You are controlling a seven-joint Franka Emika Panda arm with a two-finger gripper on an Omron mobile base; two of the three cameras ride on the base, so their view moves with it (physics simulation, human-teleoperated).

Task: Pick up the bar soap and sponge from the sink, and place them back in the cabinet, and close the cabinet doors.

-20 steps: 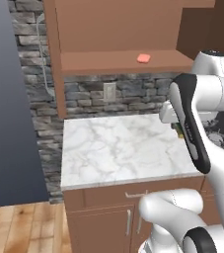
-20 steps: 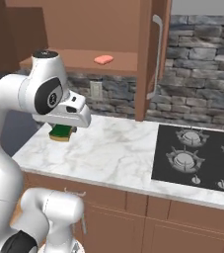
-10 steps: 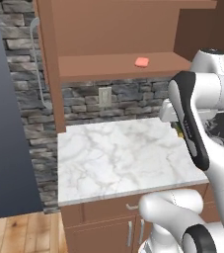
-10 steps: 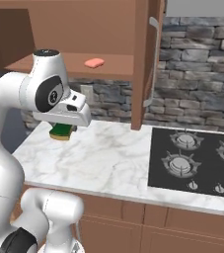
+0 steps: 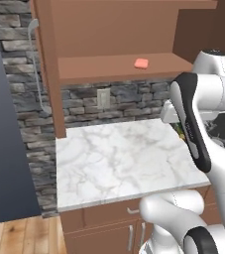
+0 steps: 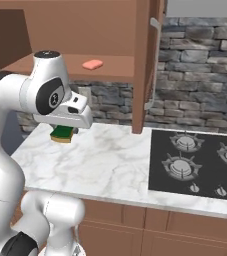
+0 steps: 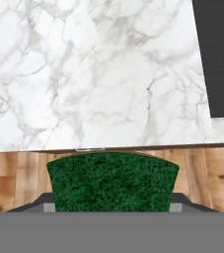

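Observation:
My gripper (image 6: 64,131) is shut on the sponge (image 6: 63,134), a dark green block with a yellow layer, and holds it over the floor in front of the marble counter (image 6: 110,165). In the hand view the sponge (image 7: 112,182) sits between the fingertips of the gripper (image 7: 112,203), with the counter edge and wooden floor below. The pink bar soap (image 5: 141,63) (image 6: 92,64) lies on the shelf of the open cabinet (image 5: 99,67). The cabinet doors (image 6: 145,60) (image 5: 45,69) stand open. The sink is out of view.
A black cooktop (image 6: 200,160) takes up the counter's right part. A stone backsplash (image 5: 84,104) with a wall outlet (image 5: 103,98) runs below the shelf. Low brown cabinets (image 6: 150,230) line the counter front. The right door's silver handle (image 6: 154,65) hangs over the counter.
The whole picture has shifted slightly, so the base has moved a little. The arm keeps the same pose with the sponge in the gripper. The soap has stayed on the shelf.

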